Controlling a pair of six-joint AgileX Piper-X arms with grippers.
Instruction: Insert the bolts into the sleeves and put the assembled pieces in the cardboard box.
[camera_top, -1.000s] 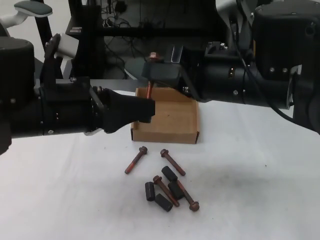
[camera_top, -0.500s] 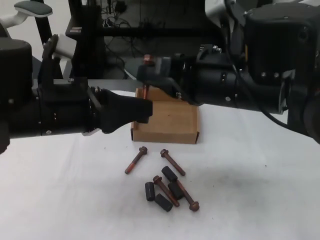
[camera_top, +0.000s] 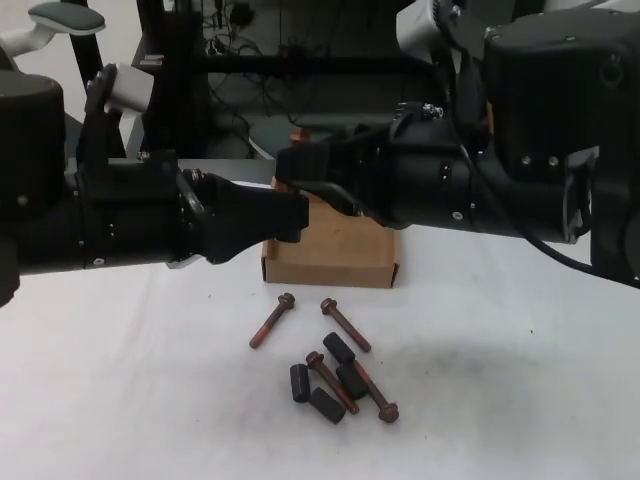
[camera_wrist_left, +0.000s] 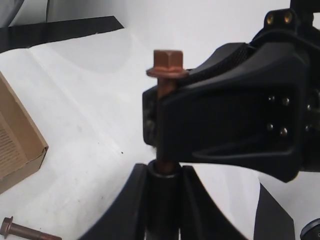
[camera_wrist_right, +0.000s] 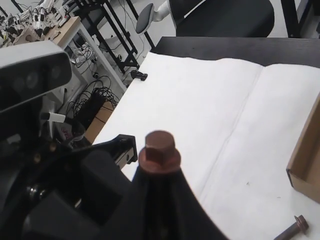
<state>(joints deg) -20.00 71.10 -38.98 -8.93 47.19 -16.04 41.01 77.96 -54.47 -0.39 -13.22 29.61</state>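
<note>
Copper-coloured bolt stands upright, hexagonal head uppermost, clamped by its shank between the two closed fingers of the right gripper. Directly beneath that gripper, the left gripper is closed on a black sleeve, also held upright, with one finger on either side of it. In the left wrist view the lower end of the shank meets the top of the sleeve; how far it enters cannot be told.

In the high view the two arms come in from opposite sides and their grippers meet tip to tip, the right one slightly higher than the left, with the bolt head showing just above them. Cardboard box, open at the top, sits on the white cloth below and just beyond the two grippers, which partly cover it; its visible floor is bare.

Loose bolts and loose sleeves lie on the cloth below the grippers, on the camera's side of the box and apart from it. Four bolts and four sleeves can be counted: one bolt lies alone nearest the left gripper's side, and the rest are clustered, several touching or crossing. None of these bolts sits inside a sleeve.
</note>
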